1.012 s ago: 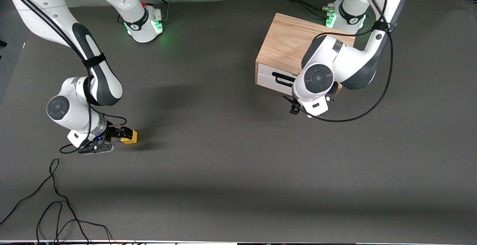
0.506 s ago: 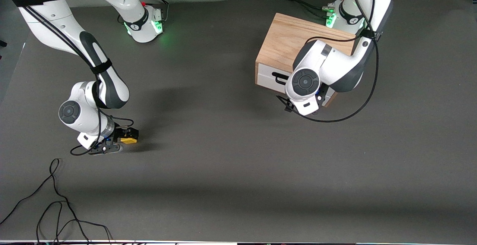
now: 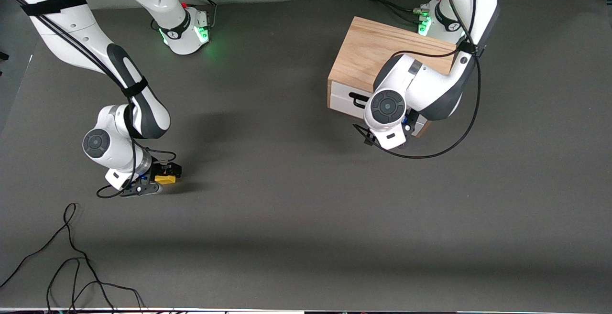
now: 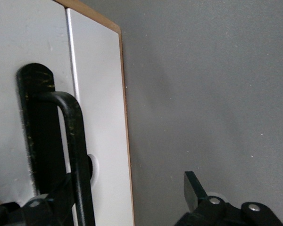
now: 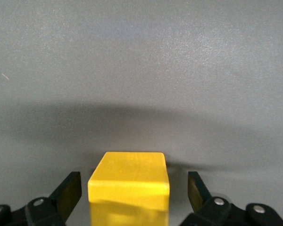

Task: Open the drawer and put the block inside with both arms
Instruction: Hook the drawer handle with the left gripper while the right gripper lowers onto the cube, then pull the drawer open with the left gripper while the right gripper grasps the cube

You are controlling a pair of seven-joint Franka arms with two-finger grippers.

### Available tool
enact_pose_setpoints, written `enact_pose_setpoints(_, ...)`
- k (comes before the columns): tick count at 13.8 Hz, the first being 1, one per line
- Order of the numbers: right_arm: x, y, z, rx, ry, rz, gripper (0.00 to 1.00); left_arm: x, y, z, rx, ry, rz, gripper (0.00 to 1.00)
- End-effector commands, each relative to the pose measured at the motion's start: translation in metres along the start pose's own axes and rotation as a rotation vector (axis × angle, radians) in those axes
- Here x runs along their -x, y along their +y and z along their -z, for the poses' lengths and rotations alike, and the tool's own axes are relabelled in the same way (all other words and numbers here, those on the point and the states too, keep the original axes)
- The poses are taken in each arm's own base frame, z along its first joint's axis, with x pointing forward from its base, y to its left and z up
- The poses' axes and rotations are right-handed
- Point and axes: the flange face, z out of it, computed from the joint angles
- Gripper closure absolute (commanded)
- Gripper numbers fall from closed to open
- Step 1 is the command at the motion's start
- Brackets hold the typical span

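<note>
The yellow block [image 3: 165, 178] sits on the grey table toward the right arm's end. My right gripper [image 3: 164, 174] is down around it and open. In the right wrist view the block [image 5: 129, 181] stands between the two fingers [image 5: 68, 188] with a gap on each side. The white drawer [image 3: 343, 100] is shut in the wooden cabinet [image 3: 368, 51]. My left gripper [image 4: 127, 193] is open at the drawer front, and the black bar handle [image 4: 78, 141] lies between its fingers, close to one. The left wrist [image 3: 386, 107] hides that gripper in the front view.
Loose black cables [image 3: 71, 266] lie on the table near the front camera at the right arm's end. The green-lit arm bases [image 3: 186, 29] [image 3: 437, 20] stand along the edge farthest from the front camera, one right beside the cabinet.
My right gripper has come down so the block now sits between its fingers. My left arm has moved in closer to the drawer front and its handle.
</note>
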Motion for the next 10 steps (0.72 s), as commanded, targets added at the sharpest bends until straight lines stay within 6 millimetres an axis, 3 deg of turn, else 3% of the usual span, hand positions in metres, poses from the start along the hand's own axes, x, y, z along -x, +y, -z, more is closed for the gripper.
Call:
enact_pose_setpoints(1, 0.0, 0.001, -0.006, 0.009, 0.021, 0.044, 0.0, 0.001, 0.003, 0.006, 0.029, 0.016, 0.006, 0.0)
enact_pose_setpoints(5, 0.0, 0.002, -0.006, 0.01, 0.021, 0.062, 0.13, 0.0, 0.01, 0.005, 0.04, 0.023, -0.002, 0.0)
enact_pose_setpoints(10, 0.0, 0.002, -0.006, 0.01, 0.021, 0.063, 0.33, 0.002, 0.047, 0.012, 0.091, 0.031, -0.019, 0.0)
